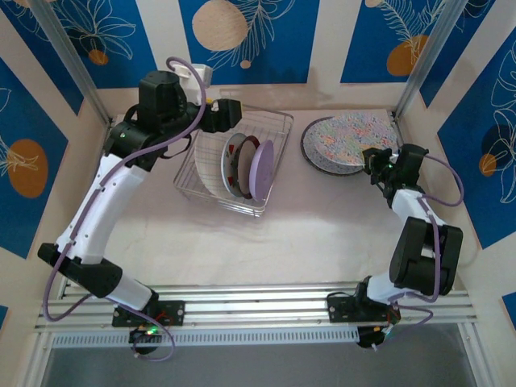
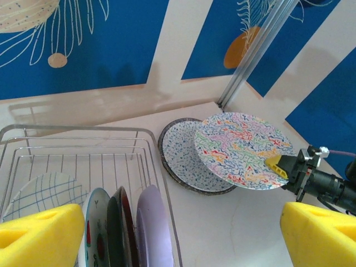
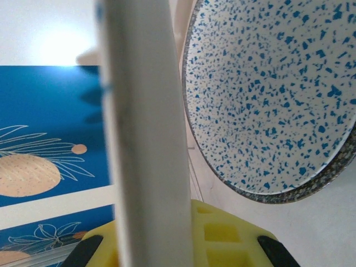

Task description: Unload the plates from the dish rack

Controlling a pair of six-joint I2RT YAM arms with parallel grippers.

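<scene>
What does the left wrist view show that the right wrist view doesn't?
Left wrist adds the silver wire dish rack holding plates on edge, the open left gripper, and the round multicoloured squiggle plate's patterned face. Right wrist adds that plate's white rim edge-on between yellow pads. Shared: the right gripper shut on it, and the blue-speckled, grey-rimmed plate on the table.

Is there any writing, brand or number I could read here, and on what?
No readable text anywhere.
The multicoloured plate, the speckled plate and the racked plates in the dish rack carry only patterns.
The wall panels carry only drawings.
</scene>
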